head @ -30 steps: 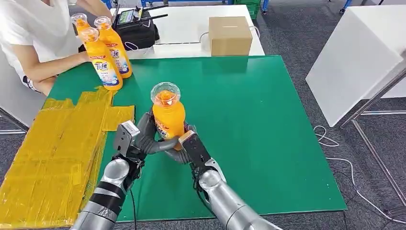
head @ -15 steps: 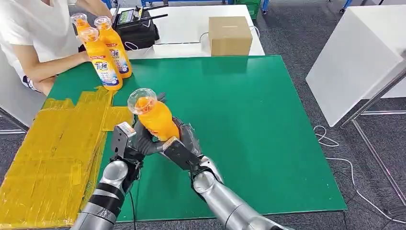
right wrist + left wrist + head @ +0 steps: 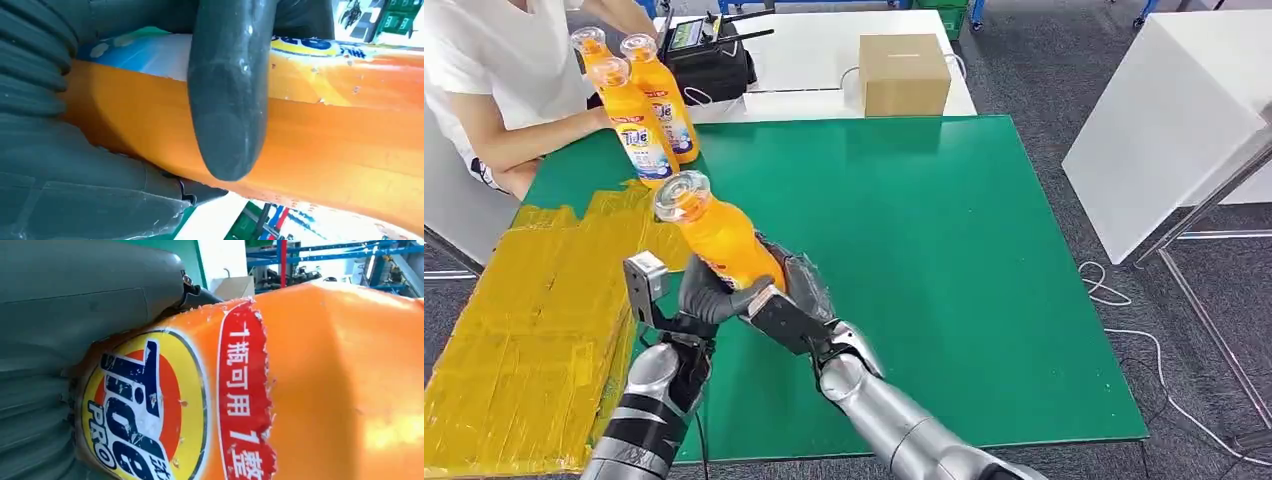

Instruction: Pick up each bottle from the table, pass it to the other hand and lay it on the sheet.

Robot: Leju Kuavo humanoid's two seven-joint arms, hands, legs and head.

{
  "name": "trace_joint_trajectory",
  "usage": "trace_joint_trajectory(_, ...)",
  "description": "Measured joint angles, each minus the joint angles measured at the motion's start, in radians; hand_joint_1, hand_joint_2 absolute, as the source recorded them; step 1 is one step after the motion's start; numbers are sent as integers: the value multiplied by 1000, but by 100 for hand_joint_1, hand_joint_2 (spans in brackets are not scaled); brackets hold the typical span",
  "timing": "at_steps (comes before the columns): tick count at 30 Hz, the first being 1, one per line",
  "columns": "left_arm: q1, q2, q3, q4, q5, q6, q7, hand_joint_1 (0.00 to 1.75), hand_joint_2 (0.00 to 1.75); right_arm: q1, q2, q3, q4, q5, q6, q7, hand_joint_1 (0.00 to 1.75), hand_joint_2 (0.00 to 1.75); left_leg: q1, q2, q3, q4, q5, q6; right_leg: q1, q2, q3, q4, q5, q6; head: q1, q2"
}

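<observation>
A green counter (image 3: 984, 260) fills most of the head view, with a yellow sheet (image 3: 514, 310) laid over its corner toward eight o'clock. At eleven o'clock, near the counter's far edge, two or three upright orange bottles (image 3: 639, 125) are seen in a cluster, touched by a seated person's arm (image 3: 524, 145); a cardboard box (image 3: 905, 74) sits on a white table beyond, at twelve o'clock.

Left of the middle, toward nine o'clock, one orange bottle (image 3: 724, 240) is held above the counter by both hands at once. The left hand (image 3: 699, 300) is wrapped around its lower body, and the right hand (image 3: 789, 295) is closed on it from the other side; in the right wrist view a thick thumb (image 3: 230, 100) is pressed across the bottle.

A second ago the bottle was held upright over the green surface. Since then it has been tipped so that its clear cap (image 3: 682, 196) points toward ten o'clock, and it has been carried toward the sheet's edge. The hand-over is judged to be under way but unfinished, since neither hand has let go.

The bottle is a glossy orange plastic, with a round yellow, red and blue label and a red strip whose edge is frayed, as seen in the left wrist view.
</observation>
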State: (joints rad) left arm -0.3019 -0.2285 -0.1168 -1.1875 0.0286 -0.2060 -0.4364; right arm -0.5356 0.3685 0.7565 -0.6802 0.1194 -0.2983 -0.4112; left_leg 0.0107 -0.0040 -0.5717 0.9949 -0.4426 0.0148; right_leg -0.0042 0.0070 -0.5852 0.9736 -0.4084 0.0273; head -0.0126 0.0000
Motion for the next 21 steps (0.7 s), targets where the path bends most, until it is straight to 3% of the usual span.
trace_joint_trajectory(8,9,-5,11,-12,13,5,5,175,175,-2,4,3,5,3,-11,1,175,175,0,0,0,0,0,0,0,0,0,0,0,0,0,0)
trace_joint_trajectory(9,12,-5,11,-16,16,6,5,175,175,-2,5,3,5,5,-15,-1,161,175,0,0,0,0,0,0,0,0,0,0,0,0,0,0)
trace_joint_trajectory(10,14,-5,11,-19,18,7,5,175,175,-3,5,3,5,6,-19,-2,40,175,0,0,0,0,0,0,0,0,0,0,0,0,0,0)
trace_joint_trajectory(11,17,-5,12,-21,18,8,5,175,175,-3,5,3,5,6,-21,-3,0,175,0,0,0,0,0,0,0,0,0,0,0,0,0,0)
trace_joint_trajectory(17,27,-11,22,-48,16,41,6,175,175,0,6,-10,0,53,-37,-20,0,175,0,0,0,0,0,0,0,0,0,0,0,0,0,0)
trace_joint_trajectory(21,24,-14,68,-89,-46,158,-2,175,175,64,5,-81,-73,206,-6,-33,0,175,0,0,0,0,0,0,0,0,0,0,0,0,-1,0)
